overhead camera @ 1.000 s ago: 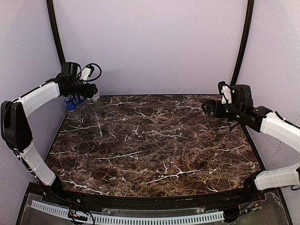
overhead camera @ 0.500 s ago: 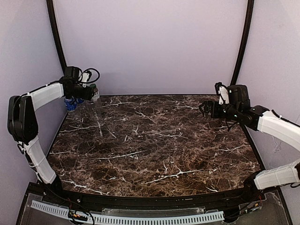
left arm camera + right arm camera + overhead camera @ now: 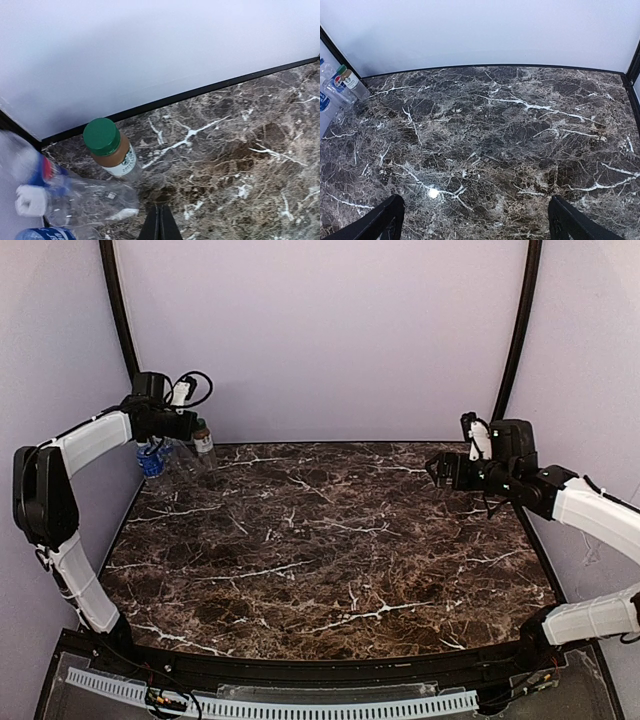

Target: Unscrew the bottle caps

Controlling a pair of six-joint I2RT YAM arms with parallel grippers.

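The bottles cluster in the table's far left corner. A brownish bottle (image 3: 116, 152) with a green cap (image 3: 102, 135) and pale label stands upright (image 3: 204, 439). A clear blue-labelled bottle (image 3: 92, 202) stands beside it. Another blue label (image 3: 42, 234) shows at the bottom edge. My left gripper (image 3: 160, 224) is shut with nothing between its fingers, hovering just right of the clear bottle (image 3: 188, 425). My right gripper (image 3: 476, 220) is open and holds nothing, raised at the far right (image 3: 436, 468).
Purple walls close the table at the back and both sides, with black posts in the far corners (image 3: 118, 310). The dark marble tabletop (image 3: 320, 540) stretches between the arms. A black rim (image 3: 200, 92) runs along the table's far edge.
My left jaws have gone from open to shut, holding nothing. The left arm shifted slightly and the brownish bottle now shows standing free beside it. The right arm has hardly moved.
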